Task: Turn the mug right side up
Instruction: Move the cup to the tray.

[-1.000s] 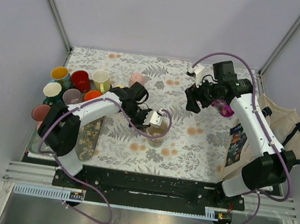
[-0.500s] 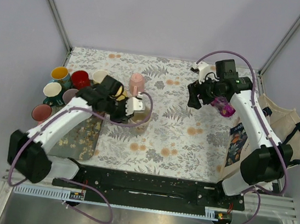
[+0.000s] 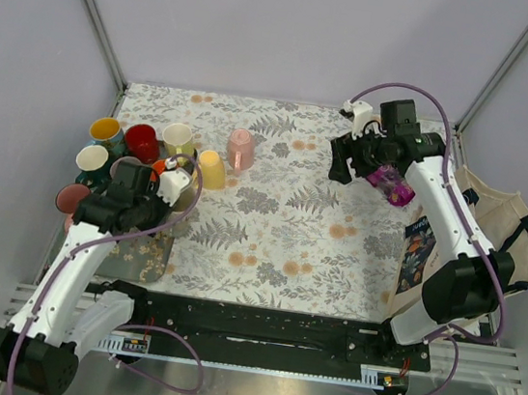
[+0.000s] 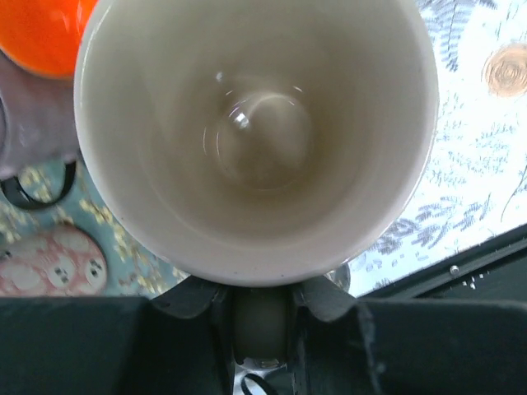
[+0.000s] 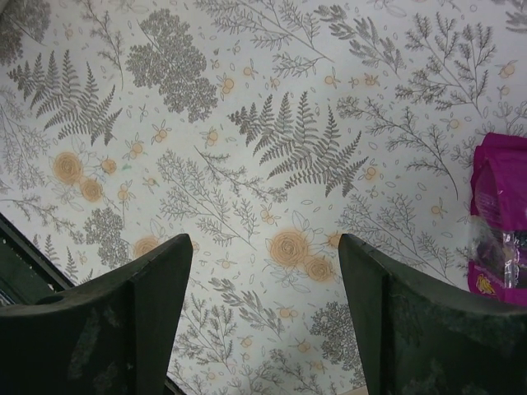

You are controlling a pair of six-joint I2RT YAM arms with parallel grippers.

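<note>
The left gripper (image 4: 259, 296) is pinching the cream ceramic mug (image 4: 255, 140) by its handle, having swung it left to the cluster of coloured mugs (image 3: 125, 145); mouth up, it is likely only awaiting set-down, while the right gripper (image 5: 265, 247) is hanging spread wide

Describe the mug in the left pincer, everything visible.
The cream mug looks like glazed ceramic, glossy and empty inside, with a round, whole rim. Its mouth faces the wrist camera; its handle shows between the fingers. The left pincer holds it by the handle, close beside an orange mug. Whether it rests on anything is hidden.
</note>
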